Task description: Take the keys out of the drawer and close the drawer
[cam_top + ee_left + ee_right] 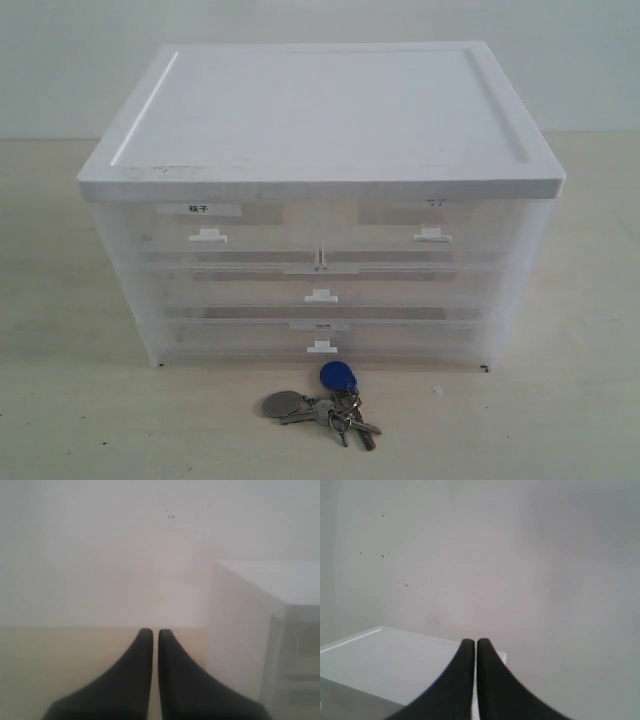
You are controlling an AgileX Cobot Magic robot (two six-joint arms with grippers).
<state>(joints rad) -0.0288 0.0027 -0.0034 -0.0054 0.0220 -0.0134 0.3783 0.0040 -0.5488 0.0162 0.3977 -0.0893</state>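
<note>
The keys point(322, 404), silver on a ring with a blue oval fob and a round grey tag, lie on the table just in front of the drawer unit. The drawer point(432, 230), top right with a faint label and a white tab handle, sits flush with the drawers beside it. Neither gripper shows in the exterior view. My left gripper point(151, 632) is shut on nothing, level with the table, with the unit's side off to one side. My right gripper point(472, 642) is shut and empty above the unit's white top.
The white-topped clear drawer unit point(320, 110) stands mid-table, with a bolder-labelled half-width drawer point(205, 232) top left and two full-width drawers point(320, 295) below. The unit's side wall point(240, 630) and its top point(380, 655) show in the wrist views. A pale wall stands behind.
</note>
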